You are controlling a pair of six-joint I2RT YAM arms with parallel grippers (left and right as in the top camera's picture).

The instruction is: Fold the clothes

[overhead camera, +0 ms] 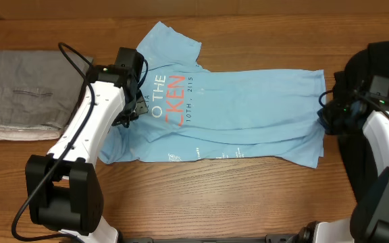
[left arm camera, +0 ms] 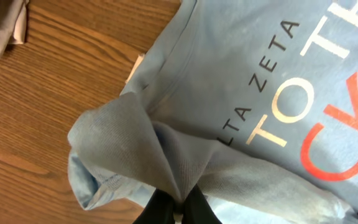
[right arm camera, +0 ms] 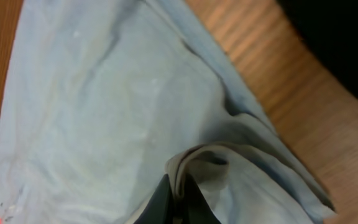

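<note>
Two grippers, one garment, and both are clamped on it. The light blue short-sleeved T-shirt (overhead camera: 235, 115) of soft fabric lies stretched sideways across the brown wooden table (overhead camera: 215, 196), neck end to the left, hem end to the right, with one sleeve (overhead camera: 171, 40) sticking out towards the far edge.

At the shirt's neck end, the left gripper (overhead camera: 135, 101) sits right on the cloth beside the printing. From the left wrist view it is clear: the left gripper (left arm camera: 178, 208) has its black fingers pressed together, pinching a bunched fold of blue fabric that rises into a rumpled peak above them. Just past that fold the print shows, dark blue "ZETA", white "TO" and big orange-red letters (left arm camera: 347, 143).

At the shirt's hem end, the right gripper (overhead camera: 326, 115) meets the edge of the cloth. The right wrist view has the right gripper (right arm camera: 179, 205) closed as well, its dark fingers nipped on a small curl of the hem, with smooth blue fabric spreading away to the left of it and bare wood beyond the edge.

Along the shirt's near long side a second layer peeks out under the top one.

Left of the shirt, apart from it, rests a grey folded garment (overhead camera: 22, 94), flat and rectangular. Right of the shirt, just beyond the hem, looms a black soft heap (overhead camera: 383, 61); what it is I cannot tell.
</note>
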